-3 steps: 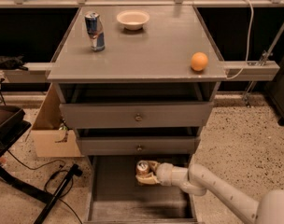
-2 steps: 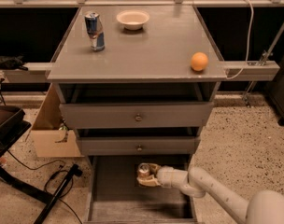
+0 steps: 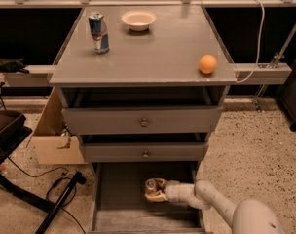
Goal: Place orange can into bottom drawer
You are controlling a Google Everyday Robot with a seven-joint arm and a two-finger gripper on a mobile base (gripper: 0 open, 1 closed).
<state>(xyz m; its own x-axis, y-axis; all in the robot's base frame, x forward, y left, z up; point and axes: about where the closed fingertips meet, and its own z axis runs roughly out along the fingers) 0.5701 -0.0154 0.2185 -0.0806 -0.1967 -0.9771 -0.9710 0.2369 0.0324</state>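
**Gripper point(image 3: 157, 191) holds can low in the drawer**

Camera view: the gripper reaches in from the right, clasped round the can point(image 3: 151, 188), which sits tilted near the middle of the open drawer point(image 3: 119, 199). Whether the can touches the drawer floor I cannot tell. The step should go best if the can is lowered until its base rests flat, then released, with the gripper withdrawing rightward without nudging it.

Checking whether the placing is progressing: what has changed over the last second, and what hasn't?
The gripper, its jaws shut on the orange can, has carried it a little lower in the view, down into the open bottom drawer. The can has not been let go. The slim blue can, the bowl and the orange ball on the cabinet top stayed put.
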